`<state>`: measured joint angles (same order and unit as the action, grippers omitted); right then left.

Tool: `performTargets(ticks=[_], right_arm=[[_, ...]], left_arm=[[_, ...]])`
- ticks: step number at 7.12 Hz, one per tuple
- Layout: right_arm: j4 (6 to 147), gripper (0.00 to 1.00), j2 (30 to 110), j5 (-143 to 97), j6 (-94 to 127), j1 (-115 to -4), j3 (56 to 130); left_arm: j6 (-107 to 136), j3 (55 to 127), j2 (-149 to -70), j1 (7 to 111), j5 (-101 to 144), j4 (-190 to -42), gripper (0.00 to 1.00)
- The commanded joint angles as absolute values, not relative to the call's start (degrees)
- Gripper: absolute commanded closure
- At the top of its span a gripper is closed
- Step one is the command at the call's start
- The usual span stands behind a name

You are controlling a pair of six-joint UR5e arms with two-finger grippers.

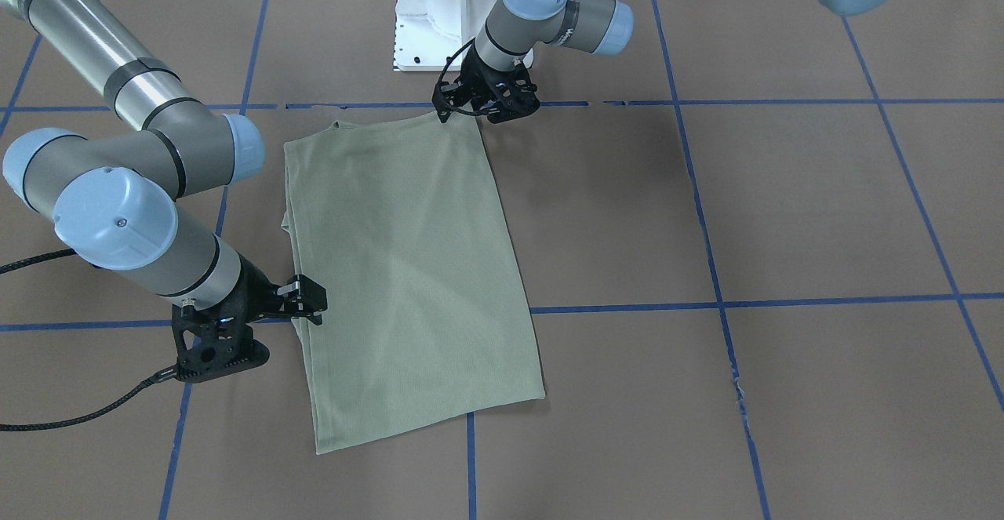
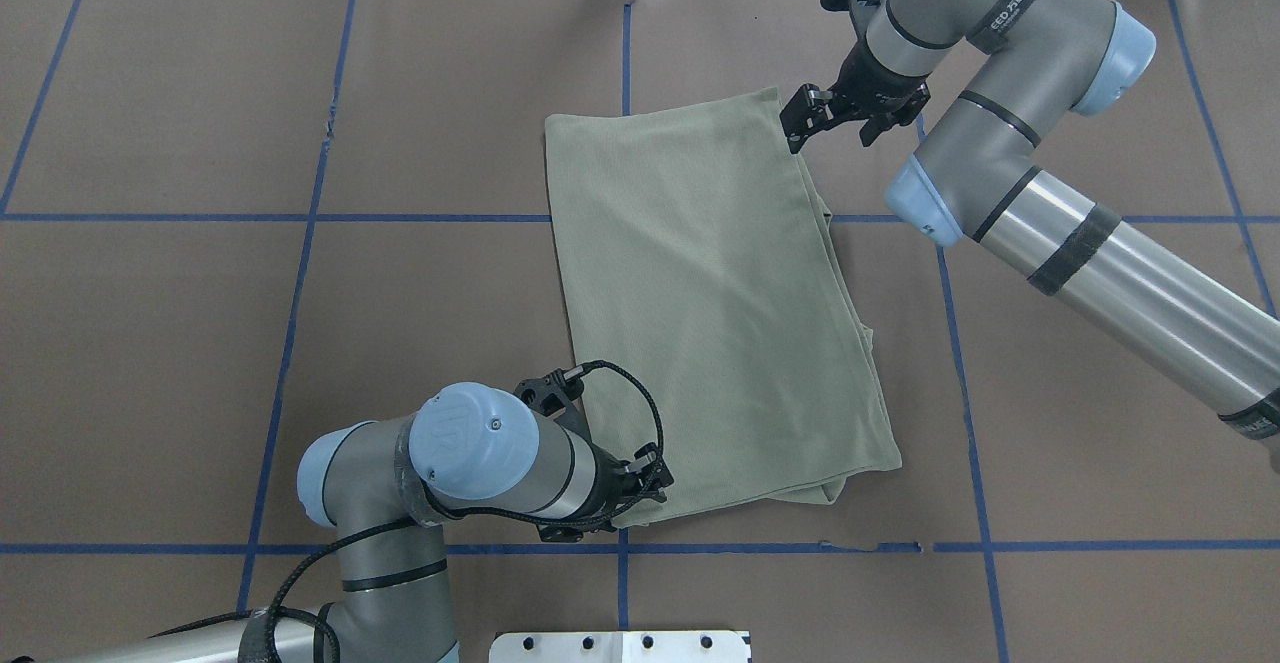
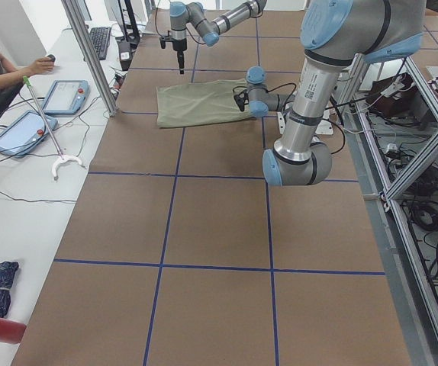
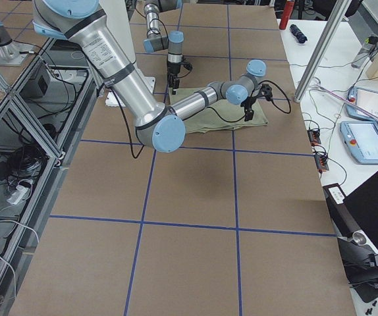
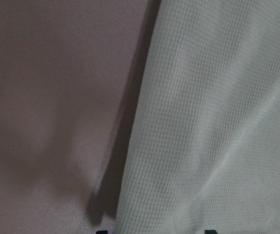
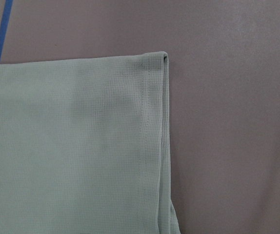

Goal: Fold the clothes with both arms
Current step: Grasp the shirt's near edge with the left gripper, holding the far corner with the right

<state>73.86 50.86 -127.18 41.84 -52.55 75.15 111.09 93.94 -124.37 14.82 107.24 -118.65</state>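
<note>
Shows one soft green shirt (image 2: 715, 303), folded into a long flat shape. Lies slanted in the middle, with extra layers peeking out along its right side. Has the grey and silver left arm (image 2: 480, 463) bent in from the near left, its left gripper (image 2: 655, 478) low at the shirt's near left corner, tips apart. Has the right arm (image 2: 1050, 233) coming in from the right, its right gripper (image 2: 800, 128) by the far right corner.

The counter (image 2: 150, 343) is brown, apparently paper-covered, and crossed by blue tape lines (image 2: 200, 215). A folded sage-green shirt (image 2: 700, 293) lies flat on it, near a white base plate (image 2: 620, 646).
</note>
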Motion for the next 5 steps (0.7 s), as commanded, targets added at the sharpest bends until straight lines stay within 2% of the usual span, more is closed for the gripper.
performTargets(ticks=[1,2,3,5], right_arm=[[73.9,0.00,50.9,-127.2,41.8,-52.6,75.1],[73.8,0.00,50.9,-127.2,41.8,-52.6,75.1],[73.8,0.00,50.8,-127.2,41.8,-52.6,75.1],[73.8,0.00,51.1,-127.4,41.9,-52.6,75.6]], left_arm=[[111.1,93.9,-124.5,14.9,107.2,-118.7,0.47],[111.2,94.0,-124.4,14.9,106.8,-118.7,0.79],[111.4,94.0,-124.3,14.9,103.0,-118.7,1.00],[110.5,94.7,-123.8,14.9,102.5,-118.7,1.00]])
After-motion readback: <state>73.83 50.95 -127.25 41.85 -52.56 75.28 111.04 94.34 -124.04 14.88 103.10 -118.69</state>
